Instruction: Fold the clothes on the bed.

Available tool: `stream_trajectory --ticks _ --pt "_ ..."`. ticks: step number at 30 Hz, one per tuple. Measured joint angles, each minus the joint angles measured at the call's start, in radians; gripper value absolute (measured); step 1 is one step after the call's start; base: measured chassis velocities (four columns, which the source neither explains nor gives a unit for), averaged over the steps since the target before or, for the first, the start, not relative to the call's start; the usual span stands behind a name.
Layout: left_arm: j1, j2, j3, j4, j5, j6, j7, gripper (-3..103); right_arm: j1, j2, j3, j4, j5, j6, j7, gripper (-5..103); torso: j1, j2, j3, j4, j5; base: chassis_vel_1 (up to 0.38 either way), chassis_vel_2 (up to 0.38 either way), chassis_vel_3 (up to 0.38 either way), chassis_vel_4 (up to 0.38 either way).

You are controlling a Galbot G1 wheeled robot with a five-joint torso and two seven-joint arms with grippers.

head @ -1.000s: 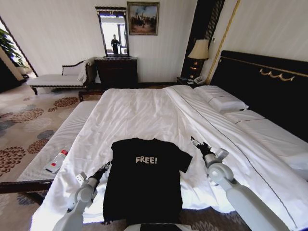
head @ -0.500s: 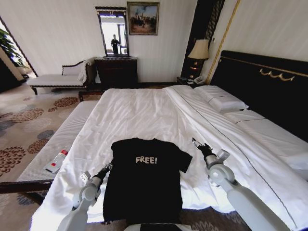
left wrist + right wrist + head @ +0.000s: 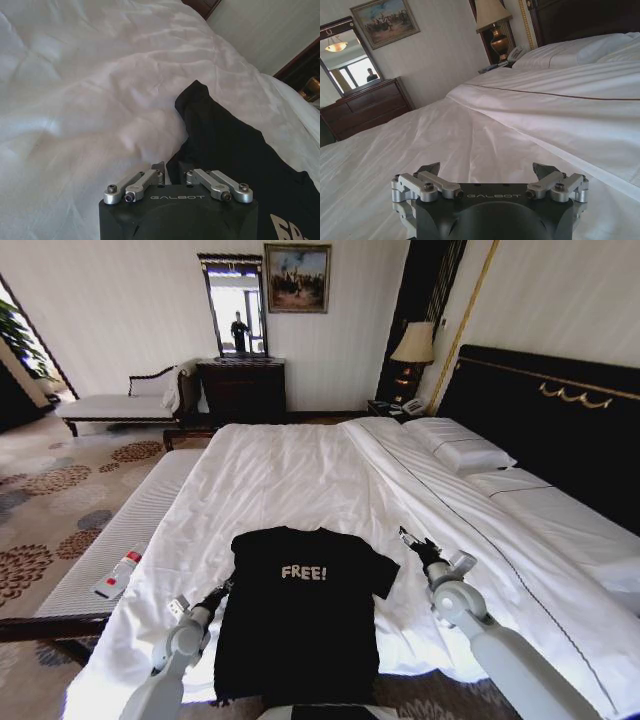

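Note:
The clothes are one black T-shirt [image 3: 300,625] with white "FREE!" lettering, lying flat and face up near the foot of the white bed [image 3: 290,465]. My left gripper [image 3: 222,590] is at the shirt's left edge, just below the left sleeve. In the left wrist view its fingers [image 3: 159,169] stand close together at the black cloth [image 3: 220,150], which lies between them. My right gripper [image 3: 407,537] sits over the sheet just beyond the shirt's right sleeve. In the right wrist view the right gripper [image 3: 486,169] is open wide with nothing but white sheet ahead.
A white ribbed bench [image 3: 110,540] runs along the bed's left side and bears a small white and red item [image 3: 118,575]. Pillows [image 3: 465,452] and a dark headboard [image 3: 550,410] are at the right. A dresser [image 3: 240,390] stands by the far wall.
Both arms have crept slightly to the right. The shirt has stayed where it was.

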Motion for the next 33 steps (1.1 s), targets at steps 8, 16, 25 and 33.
stream_trajectory --ticks 8,16,25,33 --pt "-0.002 0.005 -0.032 -0.012 -0.020 0.000 -0.002 19 -0.006 0.001 0.001 0.000 -0.003 0.001 0.001 100 0.000 0.000 0.000 0.0000 0.0000 0.000 0.000 0.000 0.000" --pt "0.014 0.017 -0.045 -0.026 -0.025 0.000 0.000 0 -0.005 0.006 0.000 0.001 -0.007 0.002 0.002 100 0.000 0.000 0.000 0.0001 0.0000 0.000 0.000 0.000 0.000" --pt "0.020 0.007 -0.037 -0.025 -0.010 0.000 0.003 -3 -0.017 0.005 0.004 0.002 -0.014 0.005 0.003 100 0.000 0.000 0.000 -0.0001 0.0000 0.000 0.000 0.000 0.000" --pt "0.021 0.007 -0.032 -0.023 -0.007 0.001 0.008 28 -0.013 0.007 0.001 -0.006 -0.017 0.011 0.002 100 0.000 0.000 0.000 0.0000 0.0000 0.000 0.000 0.000 0.000"
